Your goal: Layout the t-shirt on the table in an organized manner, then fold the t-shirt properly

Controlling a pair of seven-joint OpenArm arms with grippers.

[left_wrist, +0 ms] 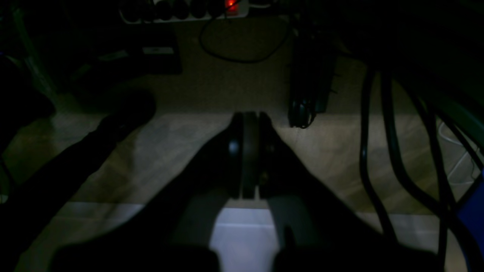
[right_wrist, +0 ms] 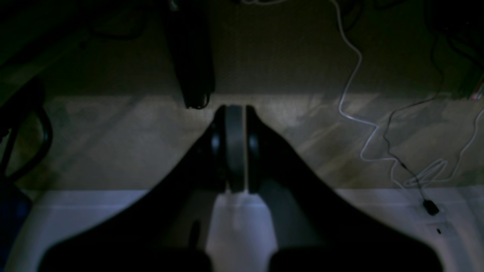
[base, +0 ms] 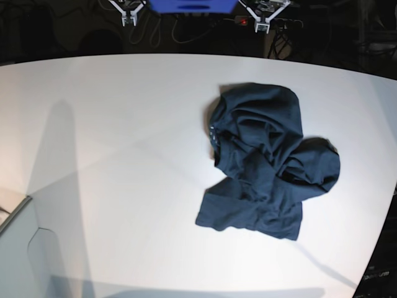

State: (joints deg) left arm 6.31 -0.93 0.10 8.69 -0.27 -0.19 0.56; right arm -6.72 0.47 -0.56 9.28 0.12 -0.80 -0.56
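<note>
While both arms sit at the far edge of the table (base: 124, 155), the t-shirt (base: 267, 161) lies crumpled toward the right edge, about midway between the far and near edges, bunched and folded over itself. Left gripper (left_wrist: 247, 151): jaws pressed together on nothing, hanging past the table's edge over the dim floor (left_wrist: 181, 136). Right gripper (right_wrist: 235, 147): jaws likewise pressed together and empty, with cables (right_wrist: 363, 124) on the floor beyond. Neither gripper touches the t-shirt.
</note>
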